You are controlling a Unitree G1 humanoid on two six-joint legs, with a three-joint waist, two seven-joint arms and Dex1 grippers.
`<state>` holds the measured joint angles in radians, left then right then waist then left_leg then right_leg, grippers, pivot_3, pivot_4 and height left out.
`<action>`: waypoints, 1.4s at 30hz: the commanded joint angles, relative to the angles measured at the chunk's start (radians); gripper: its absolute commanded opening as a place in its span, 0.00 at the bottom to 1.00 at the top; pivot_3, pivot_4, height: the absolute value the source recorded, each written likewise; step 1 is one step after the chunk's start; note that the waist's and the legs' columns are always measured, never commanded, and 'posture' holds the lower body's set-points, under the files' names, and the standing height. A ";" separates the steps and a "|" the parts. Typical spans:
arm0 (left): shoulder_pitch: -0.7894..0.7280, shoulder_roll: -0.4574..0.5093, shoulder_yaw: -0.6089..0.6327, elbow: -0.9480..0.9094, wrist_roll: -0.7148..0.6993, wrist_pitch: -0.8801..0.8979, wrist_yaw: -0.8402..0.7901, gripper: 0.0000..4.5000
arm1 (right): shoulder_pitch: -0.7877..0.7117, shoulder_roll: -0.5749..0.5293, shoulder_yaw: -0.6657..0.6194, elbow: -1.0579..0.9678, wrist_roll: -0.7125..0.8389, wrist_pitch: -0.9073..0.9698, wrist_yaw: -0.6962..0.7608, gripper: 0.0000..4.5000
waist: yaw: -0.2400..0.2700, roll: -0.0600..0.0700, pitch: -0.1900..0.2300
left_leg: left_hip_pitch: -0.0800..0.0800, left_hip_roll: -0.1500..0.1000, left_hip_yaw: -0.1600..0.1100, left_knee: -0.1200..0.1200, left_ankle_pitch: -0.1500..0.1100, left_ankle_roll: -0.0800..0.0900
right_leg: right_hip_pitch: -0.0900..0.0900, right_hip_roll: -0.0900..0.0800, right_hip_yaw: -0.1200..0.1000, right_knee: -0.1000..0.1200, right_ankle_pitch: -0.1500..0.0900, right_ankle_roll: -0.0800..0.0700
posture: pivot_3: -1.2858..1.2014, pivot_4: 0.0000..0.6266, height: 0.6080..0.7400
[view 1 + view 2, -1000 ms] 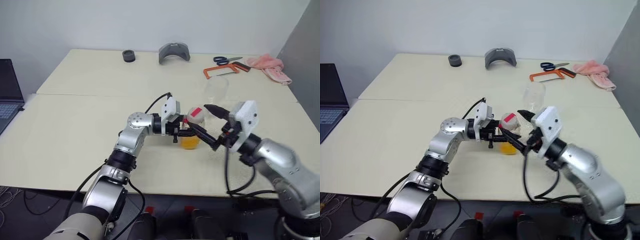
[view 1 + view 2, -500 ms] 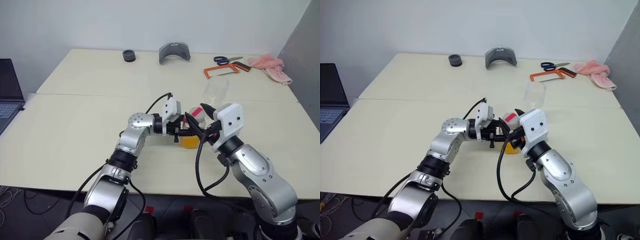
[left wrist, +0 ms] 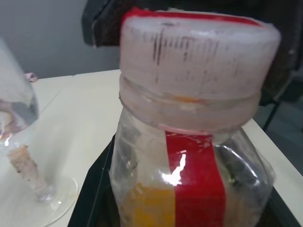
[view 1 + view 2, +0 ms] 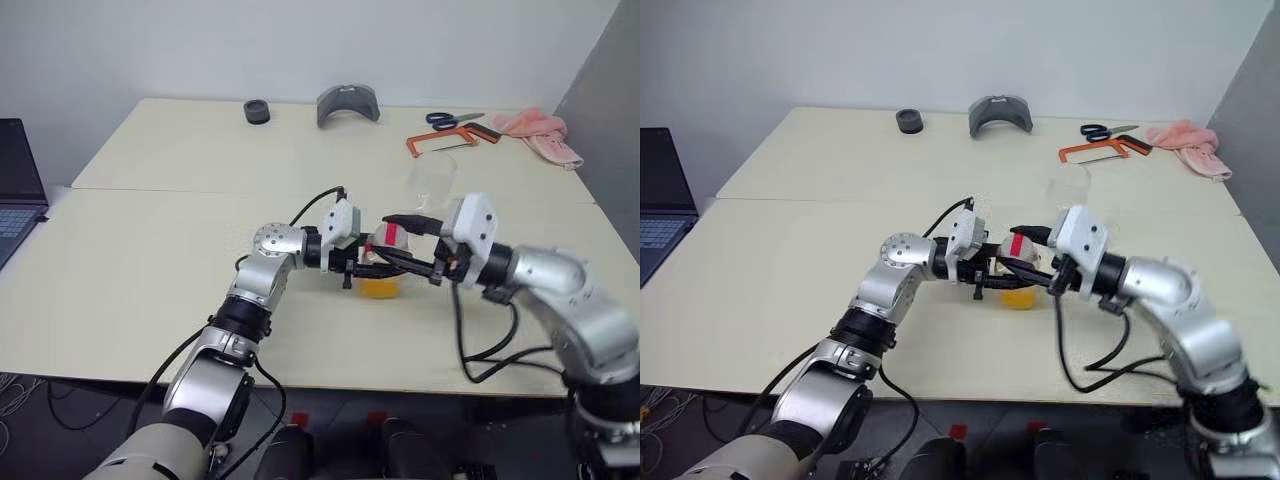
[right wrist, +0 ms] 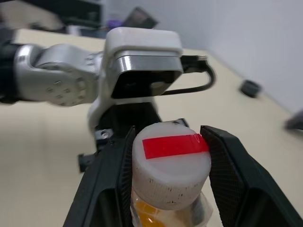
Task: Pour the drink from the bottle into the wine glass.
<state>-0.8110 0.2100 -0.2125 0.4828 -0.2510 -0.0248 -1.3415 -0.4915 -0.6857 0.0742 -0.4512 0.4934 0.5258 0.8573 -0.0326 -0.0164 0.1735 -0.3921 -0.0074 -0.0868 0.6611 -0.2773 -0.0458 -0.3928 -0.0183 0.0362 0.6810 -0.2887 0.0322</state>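
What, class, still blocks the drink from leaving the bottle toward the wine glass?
The cap is still on the bottle, sealing in the drink. The right end effector flanks it. The wine glass stands beside the bottle, nothing visible between them.

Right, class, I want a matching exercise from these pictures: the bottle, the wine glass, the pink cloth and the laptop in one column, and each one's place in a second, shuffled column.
Column 1
1. bottle
2. wine glass
3. pink cloth
4. laptop

Column 2
A. lying at the far right corner of the table
B. beyond the table's left edge
C. gripped by the left hand, its cap between the fingers of the right hand
D. standing on the table close behind the bottle

Pairs: 1-C, 2-D, 3-A, 4-B
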 commanded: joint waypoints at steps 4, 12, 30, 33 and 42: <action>-0.018 0.008 0.026 -0.014 -0.014 0.000 0.022 0.37 | -0.012 -0.030 -0.052 -0.014 0.114 0.104 0.051 0.41 | 0.001 0.000 0.000 | -0.001 0.000 0.000 0.000 0.000 0.000 | -0.001 -0.002 0.001 0.000 0.000 0.000 | 0.52 0.24 1.00; 0.004 -0.005 0.024 -0.034 -0.022 0.013 0.046 0.37 | 0.090 0.053 -0.173 -0.193 0.138 0.154 -0.200 0.81 | 0.002 0.000 0.000 | -0.003 0.001 -0.002 0.001 0.000 0.000 | -0.002 -0.003 0.001 0.001 0.000 0.000 | 0.52 0.24 1.00; 0.000 -0.020 0.031 -0.028 -0.021 0.014 0.053 0.37 | 0.215 0.211 -0.084 -0.290 -0.081 0.113 -0.474 0.81 | 0.001 0.000 0.000 | -0.003 0.000 -0.003 0.001 0.000 -0.001 | -0.003 -0.002 0.002 0.001 0.000 0.000 | 0.52 0.24 1.00; -0.001 -0.016 0.032 -0.023 -0.020 0.013 0.056 0.37 | 0.237 0.202 -0.100 -0.303 -0.069 0.121 -0.471 0.81 | 0.001 0.000 0.000 | -0.003 0.000 -0.002 0.001 0.000 0.000 | -0.003 -0.002 0.002 0.001 0.000 0.000 | 0.52 0.24 1.00; 0.000 -0.012 0.032 -0.024 -0.020 0.014 0.057 0.37 | 0.259 0.190 -0.123 -0.334 -0.033 0.141 -0.468 0.81 | 0.000 0.000 0.000 | -0.003 0.000 -0.001 0.001 0.000 0.000 | -0.003 -0.002 0.002 0.002 0.000 0.000 | 0.52 0.24 1.00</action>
<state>-0.7944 0.1947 -0.1984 0.4831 -0.2537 -0.0043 -1.2785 -0.2331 -0.4863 -0.0075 -0.7458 0.4540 0.6673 0.3938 -0.0322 -0.0163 0.1733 -0.3947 -0.0078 -0.0873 0.6621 -0.2771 -0.0462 -0.3956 -0.0202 0.0381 0.6825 -0.2885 0.0325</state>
